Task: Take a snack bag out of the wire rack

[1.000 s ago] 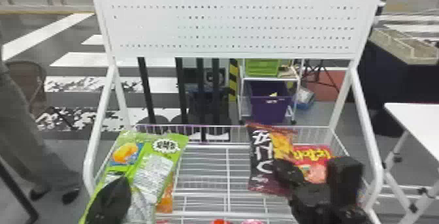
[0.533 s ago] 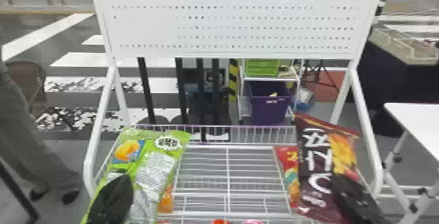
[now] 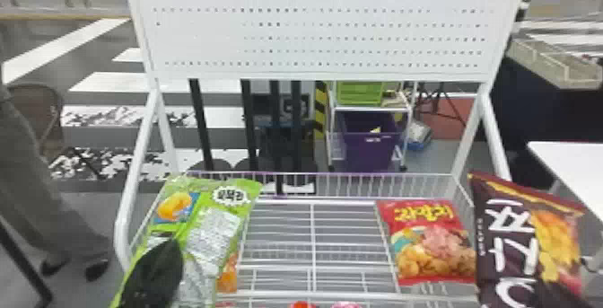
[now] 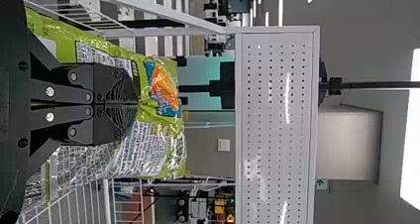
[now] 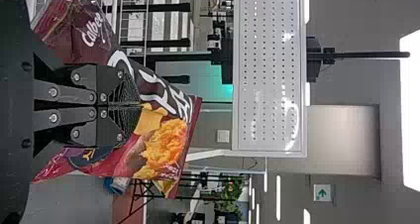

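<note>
3 views share the rack [image 3: 138, 150], the head view looking down.

So your wire rack [image 3: 312, 239] was an open white wire grid with a low wire fence along the back and a big perforated panel [image 3: 314, 24] up top. You had a red snack bag [image 3: 426, 239] face up toward the right side, and a green snack bag [image 3: 211, 231] over the left side, though I couldn't tell how much the wires carried it. Something orange [image 3: 228, 275] poked out beside that one, and the middle was just your bare wires.
</note>
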Motion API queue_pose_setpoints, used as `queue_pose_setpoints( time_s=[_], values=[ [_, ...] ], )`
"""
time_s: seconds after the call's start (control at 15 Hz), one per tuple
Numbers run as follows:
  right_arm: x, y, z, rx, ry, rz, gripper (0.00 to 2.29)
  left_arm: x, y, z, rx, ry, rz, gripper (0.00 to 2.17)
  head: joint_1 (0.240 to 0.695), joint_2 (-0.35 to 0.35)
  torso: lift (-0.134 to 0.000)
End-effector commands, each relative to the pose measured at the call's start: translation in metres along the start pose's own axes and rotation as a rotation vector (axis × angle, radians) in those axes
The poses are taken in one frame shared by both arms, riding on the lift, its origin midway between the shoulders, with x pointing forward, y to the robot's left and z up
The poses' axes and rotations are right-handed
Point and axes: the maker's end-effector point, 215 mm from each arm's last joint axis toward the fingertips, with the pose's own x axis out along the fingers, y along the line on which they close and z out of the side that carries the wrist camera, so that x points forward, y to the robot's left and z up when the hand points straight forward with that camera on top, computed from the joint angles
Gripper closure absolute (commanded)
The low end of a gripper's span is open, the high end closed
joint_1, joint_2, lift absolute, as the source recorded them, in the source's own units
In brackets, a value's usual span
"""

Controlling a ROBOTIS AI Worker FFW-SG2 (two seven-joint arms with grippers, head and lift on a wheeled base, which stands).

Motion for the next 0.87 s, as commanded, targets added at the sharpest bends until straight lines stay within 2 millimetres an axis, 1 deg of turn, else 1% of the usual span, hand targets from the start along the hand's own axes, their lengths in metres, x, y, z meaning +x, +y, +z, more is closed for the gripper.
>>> queue_pose_setpoints(
  time_s=[0.0,0.8],
  values=[
    [-0.0007,0.0007,0.0109,0.003,-0.035,-0.003,2.25,-0.0014,-0.0011,0.0002,-0.002,0.001,-0.002,1.65,0.499,0.0,0.0],
    [-0.0051,-0.0019,0.0161,-0.002,-0.057,-0.009,2.25,-0.0031,-0.0013,0.0009,0.001,0.003,-0.005,1.65,0.499,0.0,0.0]
  ],
)
